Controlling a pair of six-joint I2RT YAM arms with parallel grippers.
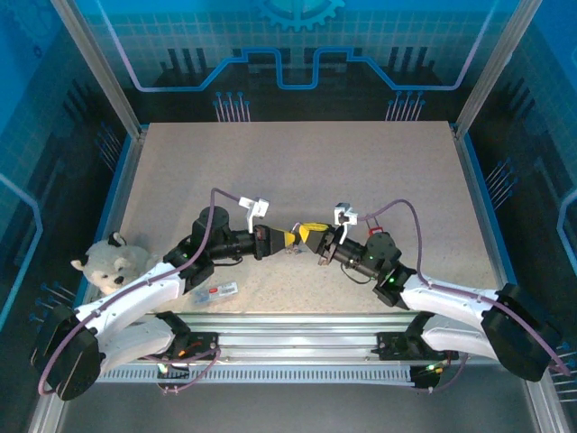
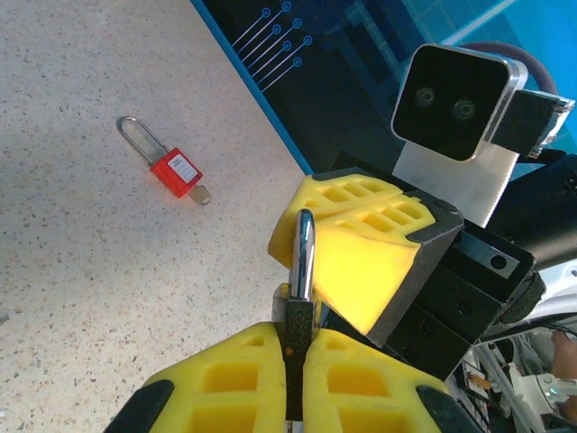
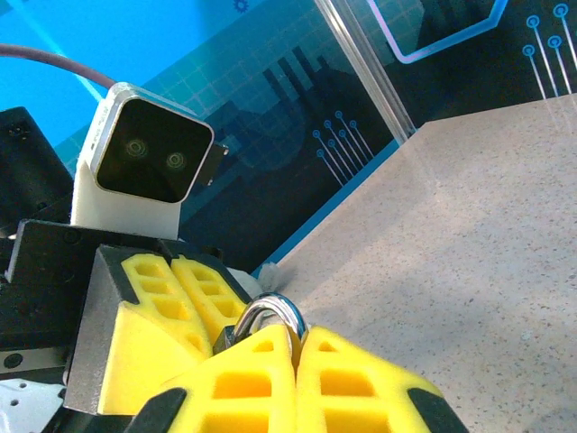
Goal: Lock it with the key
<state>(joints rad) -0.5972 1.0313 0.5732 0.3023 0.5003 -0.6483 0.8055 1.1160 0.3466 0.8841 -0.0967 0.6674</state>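
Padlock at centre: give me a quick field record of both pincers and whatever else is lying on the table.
left pincer: shut on a dark padlock
right pincer: shut, tips at the shackle; grip unclear
red padlock: flat on the table, likely a key at its base
soft toy: near left corner

The speckled beige table (image 1: 361, 180) carries a white plush toy (image 1: 113, 266) at lower left and a red padlock (image 2: 176, 171) lying flat.
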